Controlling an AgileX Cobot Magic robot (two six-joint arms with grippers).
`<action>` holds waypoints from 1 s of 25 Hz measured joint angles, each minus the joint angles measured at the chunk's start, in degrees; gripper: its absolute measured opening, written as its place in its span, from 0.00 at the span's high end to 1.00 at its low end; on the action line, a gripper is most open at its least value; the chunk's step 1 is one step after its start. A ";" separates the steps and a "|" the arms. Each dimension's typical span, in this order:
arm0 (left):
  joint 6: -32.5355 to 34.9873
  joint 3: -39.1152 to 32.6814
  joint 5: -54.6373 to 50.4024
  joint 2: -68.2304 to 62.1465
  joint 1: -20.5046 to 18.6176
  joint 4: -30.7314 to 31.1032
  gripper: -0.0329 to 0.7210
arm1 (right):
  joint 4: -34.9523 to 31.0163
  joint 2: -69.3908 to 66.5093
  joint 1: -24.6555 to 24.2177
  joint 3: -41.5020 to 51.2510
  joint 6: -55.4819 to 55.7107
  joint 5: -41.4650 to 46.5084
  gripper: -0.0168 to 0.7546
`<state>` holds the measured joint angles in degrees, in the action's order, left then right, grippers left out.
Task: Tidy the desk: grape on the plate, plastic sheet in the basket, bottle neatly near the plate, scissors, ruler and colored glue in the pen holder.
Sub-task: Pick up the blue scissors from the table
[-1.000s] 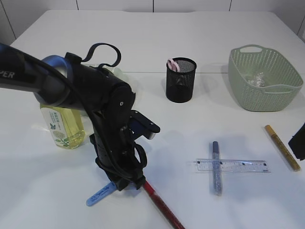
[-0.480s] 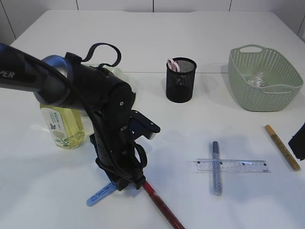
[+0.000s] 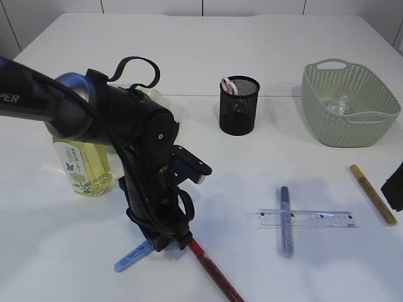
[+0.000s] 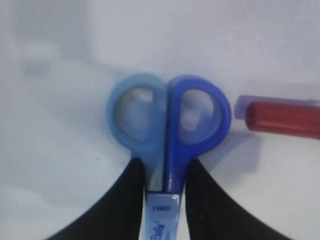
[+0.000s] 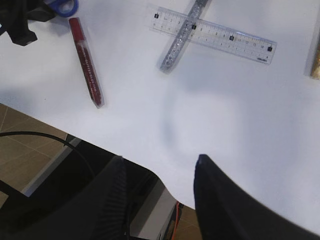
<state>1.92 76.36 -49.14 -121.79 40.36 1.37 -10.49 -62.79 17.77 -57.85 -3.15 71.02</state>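
Observation:
My left gripper (image 4: 164, 165) is shut on the blue scissors (image 4: 167, 125) just below the handle loops, low over the table. In the exterior view their sheathed tip (image 3: 132, 257) sticks out under the left gripper (image 3: 165, 242). A red glue pen (image 3: 214, 270) lies right beside them. The clear ruler (image 3: 308, 219) lies across a silver glue pen (image 3: 286, 220), and a gold glue pen (image 3: 373, 194) lies further right. The black mesh pen holder (image 3: 239, 106) stands at the back. My right gripper (image 5: 160, 159) hangs open and empty over the table's front edge. The grape is hidden.
A yellow bottle (image 3: 82, 167) stands upright behind the left arm. The green basket (image 3: 349, 104) at the back right holds the crumpled plastic sheet (image 3: 340, 104). A pale rim, probably the plate (image 3: 156, 96), peeks out behind the arm.

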 joint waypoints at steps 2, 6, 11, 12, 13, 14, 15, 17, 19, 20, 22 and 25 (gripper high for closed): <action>-0.13 0.00 0.00 0.00 0.00 0.00 0.70 | 0.00 0.00 0.00 0.00 0.00 0.00 0.51; -0.23 0.00 0.00 0.00 0.00 0.00 0.68 | 0.00 0.00 0.00 0.00 0.00 0.00 0.51; -0.17 0.00 0.00 0.00 0.00 0.00 0.67 | 0.00 0.00 0.00 0.00 0.00 0.00 0.51; -0.17 0.00 0.00 0.00 0.00 0.00 0.67 | 0.00 0.00 0.00 0.00 0.00 0.00 0.51; -0.17 0.00 0.00 0.00 0.00 0.00 0.67 | 0.00 0.00 0.00 0.00 0.00 0.00 0.51; -0.17 0.00 0.10 0.00 0.00 0.00 0.67 | 0.00 0.00 0.00 0.00 0.00 0.00 0.51; -0.17 0.00 0.10 0.00 0.00 0.00 0.67 | 0.00 0.00 0.00 0.00 0.00 0.00 0.51; -0.27 0.00 0.10 0.00 0.00 0.00 0.67 | 0.00 0.00 0.00 0.00 0.00 0.00 0.51; -0.26 0.00 0.10 0.00 0.00 0.00 0.67 | 0.00 0.00 0.00 0.00 0.00 0.00 0.51; -0.26 0.00 0.10 0.00 0.00 0.00 0.67 | 0.00 0.00 0.00 0.00 0.00 0.00 0.51; -0.30 0.00 0.10 0.00 0.00 -0.11 0.67 | 0.00 0.00 0.00 0.00 0.00 0.00 0.51; -0.52 0.00 0.10 0.00 0.00 -0.11 0.67 | 0.00 0.00 0.00 0.00 0.00 0.00 0.51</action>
<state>1.40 76.36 -49.04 -121.79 40.36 1.27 -10.49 -62.79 17.77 -57.85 -3.15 71.02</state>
